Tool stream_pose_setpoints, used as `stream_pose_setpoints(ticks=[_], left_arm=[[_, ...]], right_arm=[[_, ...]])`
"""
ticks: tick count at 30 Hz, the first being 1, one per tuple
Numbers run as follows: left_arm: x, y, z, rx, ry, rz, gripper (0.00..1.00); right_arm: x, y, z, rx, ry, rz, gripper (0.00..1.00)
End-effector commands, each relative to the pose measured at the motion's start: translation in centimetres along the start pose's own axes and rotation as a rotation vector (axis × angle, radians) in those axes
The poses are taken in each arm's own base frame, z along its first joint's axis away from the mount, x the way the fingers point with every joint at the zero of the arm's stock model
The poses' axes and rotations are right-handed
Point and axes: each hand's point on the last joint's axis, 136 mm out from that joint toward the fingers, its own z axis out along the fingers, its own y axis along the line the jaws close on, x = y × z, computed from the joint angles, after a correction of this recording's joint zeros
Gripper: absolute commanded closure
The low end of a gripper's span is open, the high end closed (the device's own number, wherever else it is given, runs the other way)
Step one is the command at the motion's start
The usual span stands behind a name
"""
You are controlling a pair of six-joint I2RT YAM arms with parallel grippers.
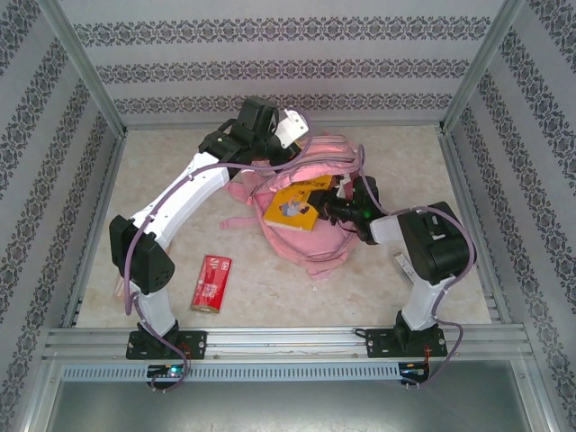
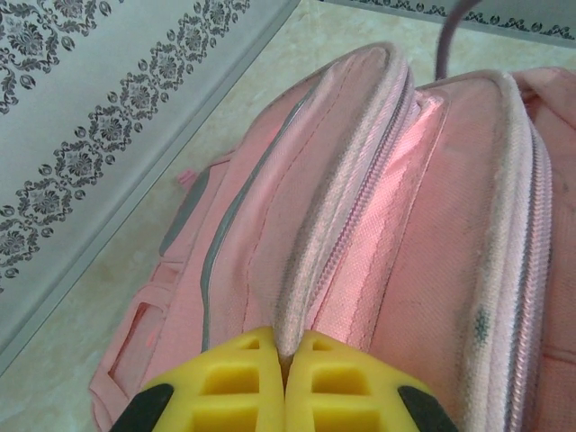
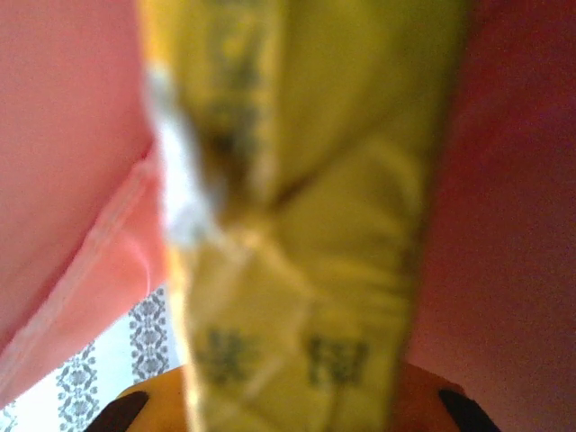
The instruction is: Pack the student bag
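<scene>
Top: above and behind, looking down over the whole table (image 1: 270, 297).
Left wrist: very near the bag (image 2: 432, 225).
Right wrist: nearer, blurred, against book (image 3: 306, 225).
Shared: bag.

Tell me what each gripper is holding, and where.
Left gripper pinches the student bag by a zipper-edge fold; right gripper holds the yellow book by its edge.

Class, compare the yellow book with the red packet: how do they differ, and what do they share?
The yellow book looks larger than the red packet. The book rests on the student bag; the packet lies on the table, apart from it. The right gripper holds the book; nothing touches the packet. Both are flat rectangles.
</scene>
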Motion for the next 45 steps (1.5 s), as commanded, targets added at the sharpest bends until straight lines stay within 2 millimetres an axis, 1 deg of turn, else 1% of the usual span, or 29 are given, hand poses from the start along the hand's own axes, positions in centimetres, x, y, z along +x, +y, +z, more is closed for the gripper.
stream_pose_setpoints(ticks=[1,2,5,7,9,13,19,20,21,23,25,27,28,30,32,33,35,37,39,40,41,42,44,45], left_arm=[[-8.1,1.0,-6.2,-0.041,-0.304,0.045,1.00],[-8.0,0.9,-6.2,-0.037,-0.306,0.044,1.00],[-7.9,1.0,-6.3,-0.033,-0.314,0.039,1.00],[-7.8,1.0,-6.3,-0.026,-0.317,0.033,1.00],[-7.6,1.3,-6.3,-0.029,-0.314,0.027,1.00],[-7.2,1.7,-6.3,-0.035,-0.306,0.019,1.00],[-6.8,2.1,-6.2,-0.042,-0.300,0.013,1.00],[-6.6,2.2,-6.2,-0.045,-0.299,0.011,1.00],[-6.4,2.3,-6.2,-0.048,-0.300,0.008,1.00],[-6.3,2.4,-6.2,-0.049,-0.300,0.007,1.00],[-6.2,2.5,-6.2,-0.051,-0.301,0.007,1.00],[-6.2,2.7,-6.1,-0.051,-0.305,0.013,1.00],[-6.2,2.8,-6.2,-0.051,-0.305,0.014,1.00],[-6.1,3.1,-6.2,-0.047,-0.305,0.010,1.00],[-6.1,3.4,-6.2,-0.045,-0.306,0.005,1.00],[-6.1,3.5,-6.3,-0.046,-0.307,0.004,1.00],[-6.2,3.7,-6.4,-0.049,-0.309,0.003,1.00],[-6.0,3.9,-6.4,-0.052,-0.306,0.003,1.00],[-5.9,3.8,-6.3,-0.046,-0.304,0.001,1.00],[-5.9,3.8,-6.4,-0.045,-0.306,0.003,1.00],[-5.8,3.8,-6.3,-0.044,-0.306,0.002,1.00],[-5.8,3.8,-6.3,-0.043,-0.306,0.002,1.00],[-5.7,3.8,-6.3,-0.046,-0.304,-0.001,1.00],[-5.5,3.9,-6.3,-0.048,-0.302,-0.004,1.00]], right_arm=[[-2.9,3.7,1.0,-0.107,-0.108,-0.137,0.86],[-3.3,3.2,1.3,-0.092,-0.120,-0.134,0.86],[-4.6,1.4,2.4,-0.053,-0.147,-0.105,0.79],[-5.4,0.5,3.0,-0.034,-0.165,-0.071,0.66],[-5.7,-0.4,3.1,0.000,-0.179,-0.046,0.59],[-5.6,-2.1,2.3,0.136,-0.201,-0.045,0.56],[-5.3,-2.8,1.5,0.224,-0.207,-0.058,0.52],[-5.2,-3.2,0.7,0.266,-0.223,-0.069,0.50],[-4.8,-3.1,0.4,0.291,-0.210,-0.098,0.53],[-4.5,-2.7,0.6,0.281,-0.191,-0.112,0.56],[-4.0,-2.2,1.0,0.262,-0.162,-0.131,0.60],[-3.3,-1.3,1.6,0.224,-0.112,-0.165,0.67],[-2.9,-0.7,2.0,0.198,-0.080,-0.184,0.72],[-2.2,0.2,2.9,0.146,-0.022,-0.207,0.84],[-1.5,1.2,3.8,0.093,0.027,-0.230,0.92],[-1.1,1.5,4.1,0.072,0.052,-0.238,0.94],[0.4,3.1,5.2,0.001,0.149,-0.274,0.96],[1.2,3.5,6.0,-0.030,0.210,-0.274,0.96],[0.9,2.9,6.5,-0.009,0.205,-0.258,0.91],[0.5,2.3,6.6,0.017,0.187,-0.247,0.84],[-0.1,1.3,6.6,0.067,0.160,-0.226,0.72],[-0.6,0.5,6.4,0.107,0.137,-0.209,0.69],[-1.7,-0.9,5.6,0.200,0.075,-0.188,0.61],[-1.9,-1.1,5.2,0.227,0.057,-0.187,0.60]])
